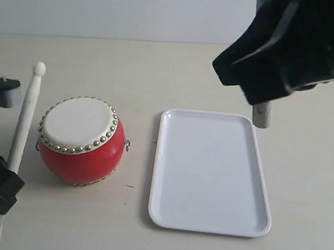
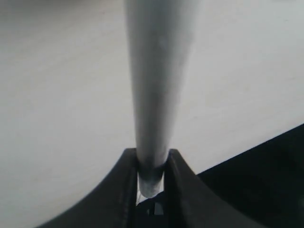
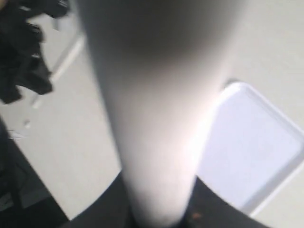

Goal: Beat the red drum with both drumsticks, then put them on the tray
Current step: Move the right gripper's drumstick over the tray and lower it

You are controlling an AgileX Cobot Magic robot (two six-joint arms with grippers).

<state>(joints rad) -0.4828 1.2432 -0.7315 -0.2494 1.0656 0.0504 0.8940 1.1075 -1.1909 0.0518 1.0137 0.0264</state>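
The left end effector (image 2: 152, 180) has two blocky, angular matte-black fingers (image 2: 124, 190). The right end effector (image 3: 159, 216) is likewise black, bulky and angular.

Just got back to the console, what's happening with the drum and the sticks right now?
Each hand holds one stick. The left hand is shut on a drumstick that runs alongside the red drum, on its left in the exterior view and clear of the skin. The right hand grips the other drumstick, whose end shows by the far right corner of the tray. Neither stick lies on the tray yet.
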